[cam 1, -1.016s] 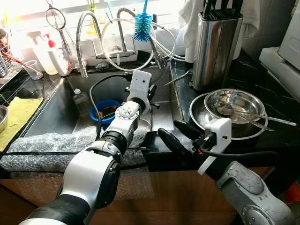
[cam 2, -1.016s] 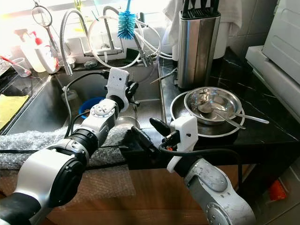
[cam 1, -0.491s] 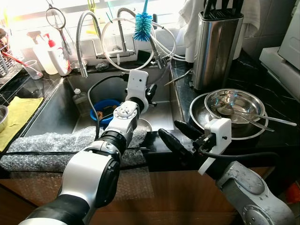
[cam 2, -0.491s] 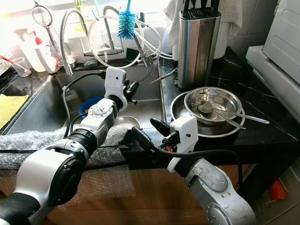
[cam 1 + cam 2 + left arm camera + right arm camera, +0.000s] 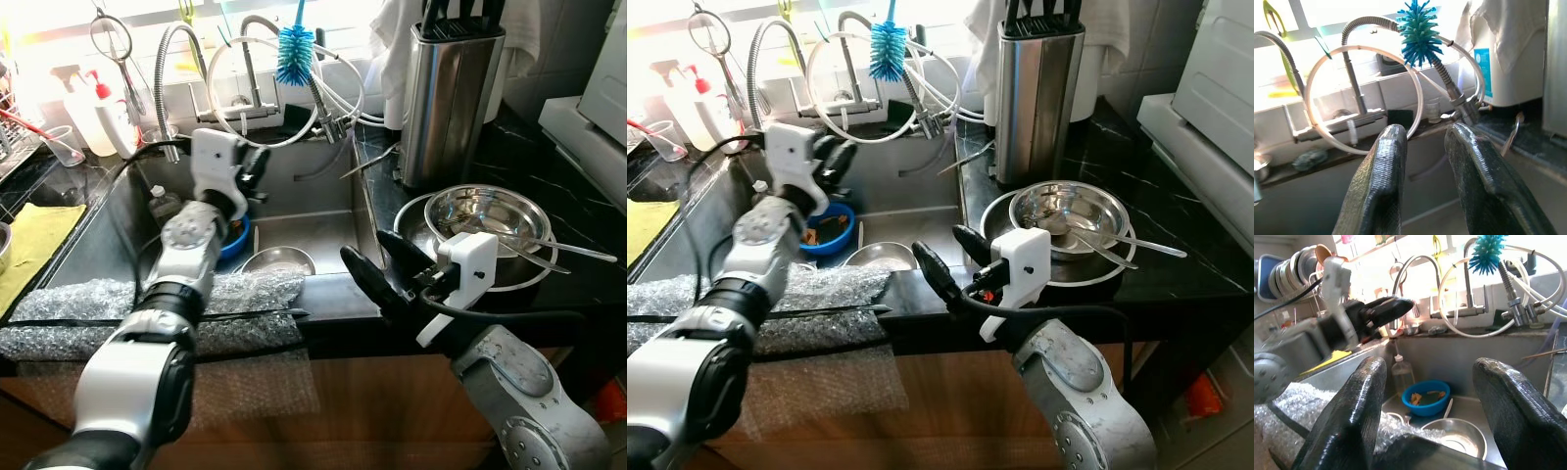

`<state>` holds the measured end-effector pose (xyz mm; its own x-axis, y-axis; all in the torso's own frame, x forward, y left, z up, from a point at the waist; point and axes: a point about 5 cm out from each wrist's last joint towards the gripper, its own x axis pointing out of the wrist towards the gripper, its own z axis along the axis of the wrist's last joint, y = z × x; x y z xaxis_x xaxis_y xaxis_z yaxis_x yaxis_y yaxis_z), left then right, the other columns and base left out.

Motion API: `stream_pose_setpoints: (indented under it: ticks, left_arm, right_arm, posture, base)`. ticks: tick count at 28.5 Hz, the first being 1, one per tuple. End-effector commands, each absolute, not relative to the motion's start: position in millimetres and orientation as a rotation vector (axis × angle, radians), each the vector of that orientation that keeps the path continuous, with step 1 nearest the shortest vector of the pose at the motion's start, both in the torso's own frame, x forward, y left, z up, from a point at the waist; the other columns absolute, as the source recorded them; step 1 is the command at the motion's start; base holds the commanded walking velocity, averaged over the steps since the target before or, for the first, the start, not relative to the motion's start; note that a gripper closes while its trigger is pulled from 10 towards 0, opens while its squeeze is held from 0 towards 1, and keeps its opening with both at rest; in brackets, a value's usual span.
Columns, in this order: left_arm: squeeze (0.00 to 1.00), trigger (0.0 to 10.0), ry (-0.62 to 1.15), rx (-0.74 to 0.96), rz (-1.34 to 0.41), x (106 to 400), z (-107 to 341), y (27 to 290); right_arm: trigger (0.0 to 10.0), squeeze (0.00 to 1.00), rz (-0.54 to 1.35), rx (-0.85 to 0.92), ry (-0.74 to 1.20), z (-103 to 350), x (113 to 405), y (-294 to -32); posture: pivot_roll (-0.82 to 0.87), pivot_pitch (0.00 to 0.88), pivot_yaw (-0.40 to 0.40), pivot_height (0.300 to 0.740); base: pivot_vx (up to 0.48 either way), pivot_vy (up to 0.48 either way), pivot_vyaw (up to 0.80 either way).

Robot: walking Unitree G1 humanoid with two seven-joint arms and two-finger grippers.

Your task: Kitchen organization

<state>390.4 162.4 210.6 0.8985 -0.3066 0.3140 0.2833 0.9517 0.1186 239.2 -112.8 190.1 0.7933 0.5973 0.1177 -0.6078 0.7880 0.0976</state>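
The left gripper [image 5: 257,168] hung over the sink [image 5: 294,186], upper left of centre in the head views, its two black fingers a little apart with nothing between them. The right gripper [image 5: 384,267] hovered low at centre, just above the front edge of the counter, its fingers spread wide and empty.

The things that looked due for tidying lay down in the sink: a steel bowl [image 5: 278,261] on the floor of the basin near the middle of the frame, and a blue bowl [image 5: 830,228] with scraps in it just to its left, beside a small clear bottle [image 5: 163,204]. At right of centre on the black counter, a stack of steel pans [image 5: 485,223] with spoons laid across them stood just in front of the knife block [image 5: 446,93].

I judged the worry to be the clutter around the left arm. A white hose [image 5: 257,137] looped off the tap [image 5: 252,69] just behind its fingers, and a brush [image 5: 293,54] hung above; a careless swing there could snag the hose or knock the brush down. The right gripper was near the pans, and a sideways nudge might send a spoon clattering.
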Motion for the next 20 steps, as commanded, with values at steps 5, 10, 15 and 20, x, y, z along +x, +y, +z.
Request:
stream_pose_setpoints:
  ticks: [5, 10, 15, 20]
  left_arm:
    - [0.00, 10.0, -0.353, 0.153, -0.247, 371, 203, 198]
    - [0.00, 10.0, -0.320, 0.164, -0.194, 346, 187, 216]
    - [0.00, 10.0, -0.301, 0.141, -0.147, 326, 174, 218]
    - [0.00, 10.0, -0.278, 0.093, -0.107, 312, 170, 215]
  right_arm:
    - [10.0, 0.00, 0.631, 0.124, -0.103, 192, 240, -114]
    - [10.0, 0.00, 0.622, 0.108, -0.109, 191, 241, -116]
    - [10.0, 0.00, 0.612, 0.099, -0.110, 193, 241, -121]
    - [10.0, 0.00, 0.578, 0.075, -0.122, 196, 245, -128]
  posture:
    - [-0.17, 0.000, 0.143, 0.740]
    - [-0.17, 0.000, 0.123, 0.740]
    - [-0.15, 0.000, 0.086, 0.740]
    - [-0.15, 0.000, 0.068, 0.740]
  base:
    - [0.000, 0.000, 0.00]
    - [0.000, 0.000, 0.00]
    - [0.000, 0.000, 0.00]
    - [0.000, 0.000, 0.00]
